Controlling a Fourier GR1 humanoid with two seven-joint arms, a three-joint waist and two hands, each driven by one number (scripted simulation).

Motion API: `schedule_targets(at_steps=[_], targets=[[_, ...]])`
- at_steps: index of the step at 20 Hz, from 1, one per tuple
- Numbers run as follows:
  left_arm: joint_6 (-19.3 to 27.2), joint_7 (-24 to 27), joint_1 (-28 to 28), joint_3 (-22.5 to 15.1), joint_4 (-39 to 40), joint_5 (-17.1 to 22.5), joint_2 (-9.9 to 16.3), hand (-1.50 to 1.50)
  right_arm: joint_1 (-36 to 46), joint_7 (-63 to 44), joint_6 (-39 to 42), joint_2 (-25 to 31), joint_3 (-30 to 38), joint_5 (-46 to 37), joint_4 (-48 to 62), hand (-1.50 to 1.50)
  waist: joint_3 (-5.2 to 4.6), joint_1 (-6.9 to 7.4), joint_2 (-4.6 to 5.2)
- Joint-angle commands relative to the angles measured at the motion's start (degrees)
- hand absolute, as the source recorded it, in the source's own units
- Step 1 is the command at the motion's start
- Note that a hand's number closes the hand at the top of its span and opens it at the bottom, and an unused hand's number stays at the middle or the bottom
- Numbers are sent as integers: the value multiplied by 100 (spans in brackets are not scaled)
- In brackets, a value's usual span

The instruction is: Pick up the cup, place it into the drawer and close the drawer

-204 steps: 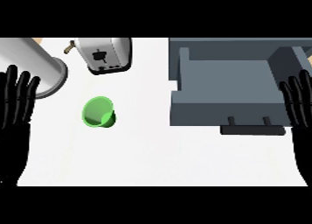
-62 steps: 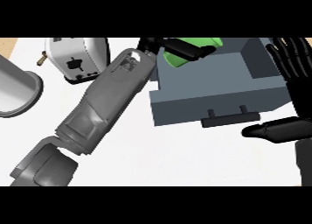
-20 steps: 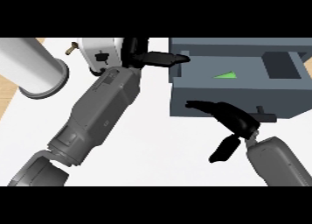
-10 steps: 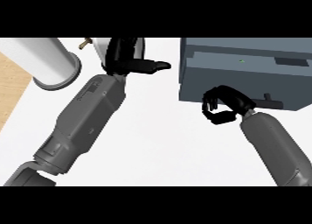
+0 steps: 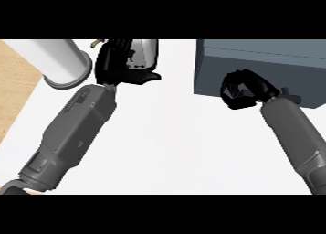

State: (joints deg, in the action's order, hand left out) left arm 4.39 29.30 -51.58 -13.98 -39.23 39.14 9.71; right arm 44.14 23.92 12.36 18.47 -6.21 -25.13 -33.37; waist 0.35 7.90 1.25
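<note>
The grey drawer unit (image 5: 273, 64) stands at the upper right with its front flush, so the drawer looks closed. No cup shows anywhere; it is hidden. My right hand (image 5: 243, 89) has its fingers curled and rests against the drawer's front, holding nothing. Just right of that hand, the dark drawer handle (image 5: 291, 96) peeks out. My left hand (image 5: 121, 64) sits at the top centre with relaxed fingers and the thumb pointing right, over the toaster, holding nothing.
A silver toaster (image 5: 144, 51) stands behind the left hand. A tall white cylinder (image 5: 57, 61) rises at the upper left. The counter's left edge (image 5: 20, 114) runs diagonally, with wooden floor beyond. My left forearm (image 5: 74, 132) crosses the white counter.
One second ago the drawer stood open with the green cup inside; the right hand has pushed it in and it now looks closed. The left hand stayed by the toaster.
</note>
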Motion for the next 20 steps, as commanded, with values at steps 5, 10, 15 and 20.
schedule_targets(at_steps=[5,10,15,20], targets=[[-281,-182,118,-30,-274,28,250,-150,920,-326,-164,613,642,237,431,150,-6,313,113],[-388,-167,280,-66,-359,47,225,-150,921,-332,124,816,798,468,225,150,-13,382,129],[-476,-187,380,-111,-426,64,179,-150,873,-433,452,942,833,602,48,150,-20,476,157],[-590,-199,417,-99,-484,97,217,-150,795,-476,669,982,869,741,-130,150,-19,489,186]])
